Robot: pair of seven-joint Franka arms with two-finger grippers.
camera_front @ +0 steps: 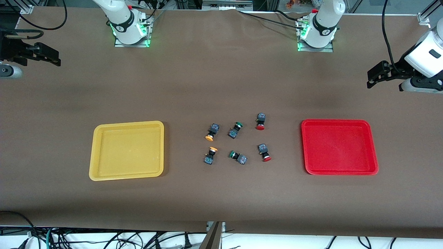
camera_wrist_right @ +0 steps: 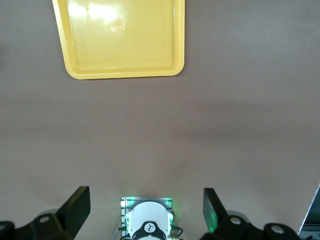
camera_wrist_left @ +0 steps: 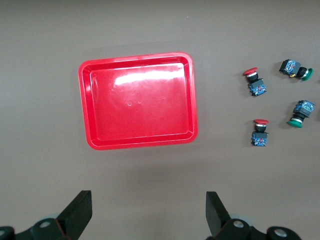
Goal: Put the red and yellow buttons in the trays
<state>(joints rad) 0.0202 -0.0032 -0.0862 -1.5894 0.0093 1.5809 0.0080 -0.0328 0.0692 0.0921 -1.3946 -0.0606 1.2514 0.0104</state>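
Observation:
Two yellow-capped buttons and two red-capped buttons lie on their sides in a loose cluster mid-table, between the two trays. The yellow tray lies empty toward the right arm's end and the red tray lies empty toward the left arm's end. In the left wrist view the red tray and both red buttons show. The yellow tray shows in the right wrist view. My left gripper is open and empty, raised at the left arm's end. My right gripper is open and empty, raised at the right arm's end.
Two green-capped buttons lie in the same cluster, between the yellow and red ones; they also show in the left wrist view. The arms' bases stand along the table's edge farthest from the front camera.

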